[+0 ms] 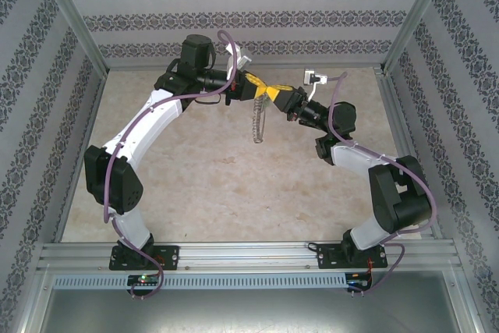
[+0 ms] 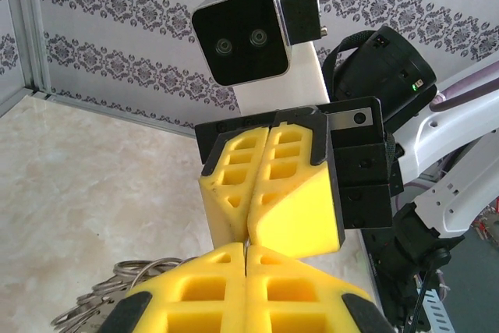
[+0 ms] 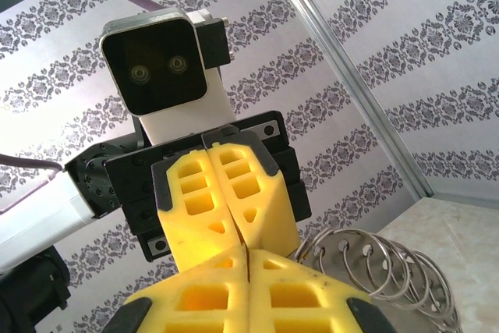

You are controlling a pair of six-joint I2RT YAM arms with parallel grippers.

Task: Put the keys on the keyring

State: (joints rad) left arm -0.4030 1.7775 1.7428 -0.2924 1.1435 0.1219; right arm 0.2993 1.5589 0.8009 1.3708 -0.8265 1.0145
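Meeting tip to tip above the far middle of the bench [image 1: 195, 185], the left claw [image 1: 263, 90] and right claw [image 1: 277, 96] each have their yellow fingers pressed together. The keyring [image 1: 259, 121] hangs off the bench from the spot where the tips meet, dangling toward the near side as a loose string of silvery pieces. Which claw pinches it cannot be told.

From the left wrist, the ring's loops [image 2: 117, 290] bunch just below and left of that claw's fingers. From the right wrist they fan out [image 3: 382, 267] to the right of the touching tips.

The pair works close to the far wall [image 1: 234, 17]. Pale benchtop lies open under and near the claws, out to the metal rail [image 1: 249, 255] along the near edge. The left arm's elbow [image 1: 113, 181] sits by the left edge, and the right arm's elbow [image 1: 398, 193] by the right.
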